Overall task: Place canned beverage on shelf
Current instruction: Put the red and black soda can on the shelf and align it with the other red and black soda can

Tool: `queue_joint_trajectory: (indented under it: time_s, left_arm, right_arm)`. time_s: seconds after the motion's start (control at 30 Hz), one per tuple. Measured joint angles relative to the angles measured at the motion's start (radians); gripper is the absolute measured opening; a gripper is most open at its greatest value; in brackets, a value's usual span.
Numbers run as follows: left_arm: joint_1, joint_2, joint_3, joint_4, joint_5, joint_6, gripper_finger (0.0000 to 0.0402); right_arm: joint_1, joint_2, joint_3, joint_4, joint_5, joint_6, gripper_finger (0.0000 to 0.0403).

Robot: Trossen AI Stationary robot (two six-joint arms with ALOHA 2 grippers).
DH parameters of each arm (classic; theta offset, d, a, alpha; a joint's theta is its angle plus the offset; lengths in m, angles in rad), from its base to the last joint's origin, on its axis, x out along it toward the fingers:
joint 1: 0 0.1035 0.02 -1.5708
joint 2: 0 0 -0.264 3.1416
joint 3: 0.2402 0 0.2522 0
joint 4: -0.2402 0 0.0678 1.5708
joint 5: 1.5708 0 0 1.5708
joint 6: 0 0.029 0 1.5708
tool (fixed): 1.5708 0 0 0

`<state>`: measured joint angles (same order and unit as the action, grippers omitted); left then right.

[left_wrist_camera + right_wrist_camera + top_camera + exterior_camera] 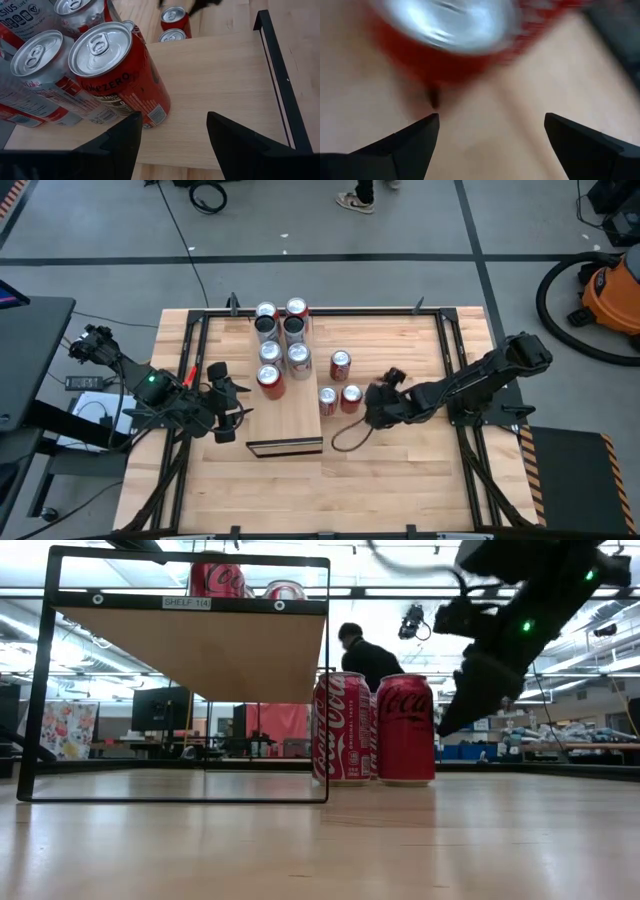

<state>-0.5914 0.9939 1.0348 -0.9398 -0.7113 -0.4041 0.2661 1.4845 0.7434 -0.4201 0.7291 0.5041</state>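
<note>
The slatted wooden tabletop carries everything, framed by black rails along its sides; its near half lies bare.

The shelf, a long pale wood board on a black frame with a dark-edged open end toward the near side, stands left of centre. In the low view its top sits raised above the tabletop, with clear space underneath. Seven cans cluster on its far half in two rows, the nearest a red can; the near half of the shelf top is free.

The left arm reaches in from the left, its end effector at the shelf's left edge. Its wrist view shows the two dark fingers spread apart and holding nothing, the red can just ahead of them, with silver-sided cans crowded behind it and open board beside it out to the black end rail.

The right arm comes in from the right, its end effector just beside a pair of red cans on the tabletop, right of the shelf: one can nearest it, another touching or nearly touching that one. Its fingers stand wide apart and empty, a blurred red can with a silver top close ahead, not between them.

A third red can stands alone farther back.
</note>
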Motion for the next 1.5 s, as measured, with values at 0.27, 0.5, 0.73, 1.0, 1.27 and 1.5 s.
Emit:
queue_joint_trajectory:
  time_s: [0.27, 0.5, 0.73, 1.0, 1.27, 1.5]
  left_arm:
    - [0.0, 0.0, 0.0, 0.0, 0.001, 0.005, 0.0233]
    - [0.0, 0.0, 0.0, 0.0, 0.002, -0.021, 0.0233]
    - [0.0, 0.0, 0.0, 0.0, 0.002, -0.017, 0.0233]
    - [0.0, 0.0, 0.0, 0.0, 0.002, -0.002, 0.0233]
    - [0.0, 0.0, 0.0, 0.0, 0.002, 0.0, 0.0233]
    - [0.0, 0.0, 0.0, 0.0, 0.002, -0.015, 0.0233]
  right_arm:
    - [-0.045, 0.0, 0.0, -0.09, 0.079, 0.039, 0.0371]
    - [-0.024, 0.0, 0.0, -0.052, -0.191, 0.035, 0.0371]
    - [0.008, 0.0, 0.001, 0.182, -0.141, -0.008, 0.0371]
    - [-0.026, 0.0, 0.001, 0.167, 0.025, -0.061, 0.0371]
    - [-0.034, 0.001, 0.001, -0.018, 0.211, -0.14, 0.0371]
    - [-0.054, 0.001, -0.014, -0.006, 0.019, -0.046, 0.0371]
